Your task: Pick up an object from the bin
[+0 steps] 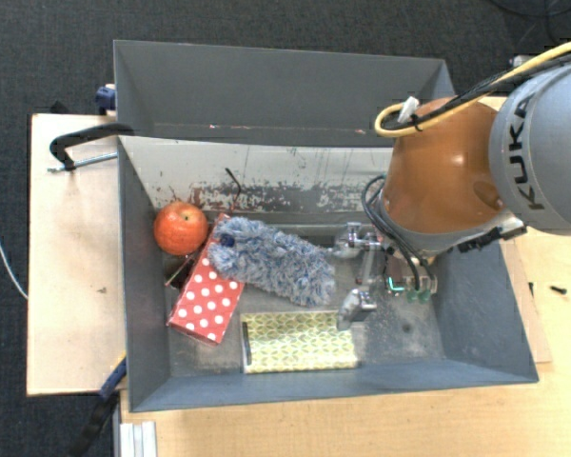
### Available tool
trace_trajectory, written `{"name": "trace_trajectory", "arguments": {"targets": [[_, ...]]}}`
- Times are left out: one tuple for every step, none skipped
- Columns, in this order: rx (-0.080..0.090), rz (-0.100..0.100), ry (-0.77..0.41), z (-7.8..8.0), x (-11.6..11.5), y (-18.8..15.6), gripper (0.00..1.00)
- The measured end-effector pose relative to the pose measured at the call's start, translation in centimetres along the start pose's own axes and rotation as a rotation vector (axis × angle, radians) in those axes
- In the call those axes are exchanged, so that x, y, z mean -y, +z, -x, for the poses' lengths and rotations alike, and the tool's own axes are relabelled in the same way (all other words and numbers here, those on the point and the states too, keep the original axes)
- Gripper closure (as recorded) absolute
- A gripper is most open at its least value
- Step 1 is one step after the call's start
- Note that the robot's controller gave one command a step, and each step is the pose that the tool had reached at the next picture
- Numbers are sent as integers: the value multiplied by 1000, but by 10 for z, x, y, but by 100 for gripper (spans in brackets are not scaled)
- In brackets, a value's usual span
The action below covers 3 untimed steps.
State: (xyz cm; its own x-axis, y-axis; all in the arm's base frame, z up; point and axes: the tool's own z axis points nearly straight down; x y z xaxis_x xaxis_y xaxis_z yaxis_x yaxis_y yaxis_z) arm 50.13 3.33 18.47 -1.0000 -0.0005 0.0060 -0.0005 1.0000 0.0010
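Gaping jaws, empty, beside right edge of grey fluffy cloth (pixel 276 267) — bare bin floor (pixel 457 324) to right.

Grey arm (pixel 542 141) lettered KUKA, domed orange wrist cover (pixel 438 174), yellow cable (pixel 476 89), black cables (pixel 373 208) beneath, silver gripper (pixel 359 274), perhaps a green light (pixel 393 284).

Even, moderately bright light is delivered from above. The far inner wall of the bin (pixel 276 165) is lit pale, while the floor beneath the orange cover (pixel 438 174) is shaded. Shadows are soft-edged; a faint sheen is recorded on that cover.
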Motion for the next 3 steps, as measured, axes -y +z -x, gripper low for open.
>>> {"name": "trace_trajectory", "arguments": {"targets": [[7,0,1,2,0,-3,0],[26,-1,-314,1,-6,109,100],[27,0,-314,1,-6,109,100]]}}
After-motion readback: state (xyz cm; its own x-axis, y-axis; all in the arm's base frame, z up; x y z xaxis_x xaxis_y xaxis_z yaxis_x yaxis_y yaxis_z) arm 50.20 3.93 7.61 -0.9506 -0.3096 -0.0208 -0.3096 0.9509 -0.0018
